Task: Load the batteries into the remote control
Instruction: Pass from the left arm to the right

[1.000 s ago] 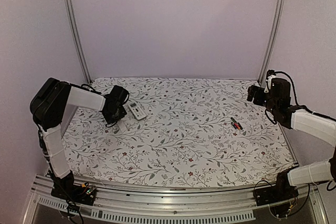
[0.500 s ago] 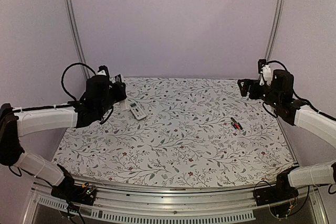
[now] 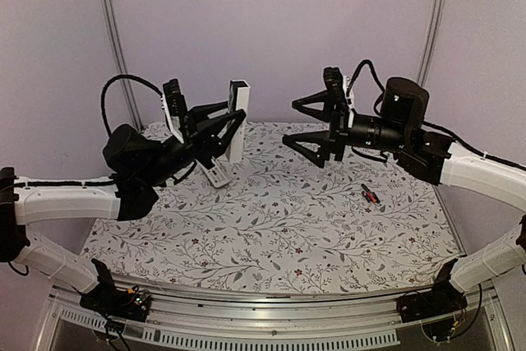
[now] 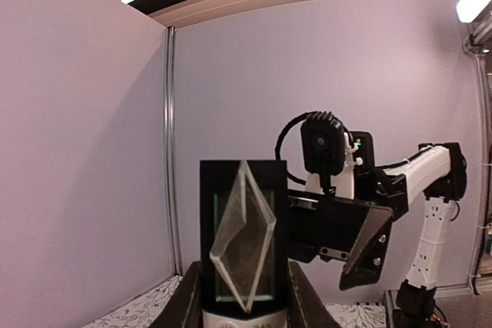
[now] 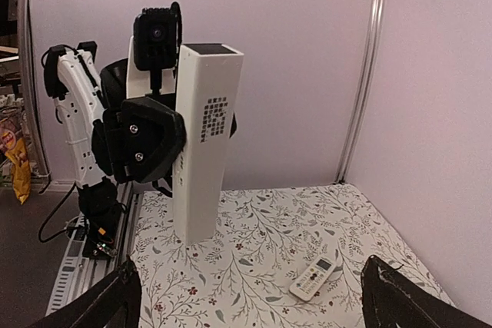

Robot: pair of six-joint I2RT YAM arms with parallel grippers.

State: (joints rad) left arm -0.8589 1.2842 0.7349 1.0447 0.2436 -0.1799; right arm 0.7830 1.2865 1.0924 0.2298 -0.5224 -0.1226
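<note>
- Counter (image 3: 271, 219): white cloth printed with grey-green vines and small dark red flowers.
- Block (image 3: 238, 96), upper middle: white, with a patch of black dots on one side.
- Remote (image 3: 215, 174), left of centre: white with pale grey buttons.
- Batteries (image 3: 370, 195), right of centre: black with a red band.
- Left hand (image 3: 230, 125) and right hand (image 3: 293, 122): black.
- Arms (image 3: 66, 203): white with black joints.
- Walls (image 3: 271, 39): pale lilac.
- Posts (image 3: 115, 39): silver.

Not one word or number can be read from where I stand. The tall white box (image 5: 201, 190) carries a dark grid of dots (image 5: 216, 118) on one side, but no letters. A sliver of red print (image 4: 231, 323) at its foot is cut off. The small white remote (image 5: 314, 279) has buttons too tiny to read.
</note>
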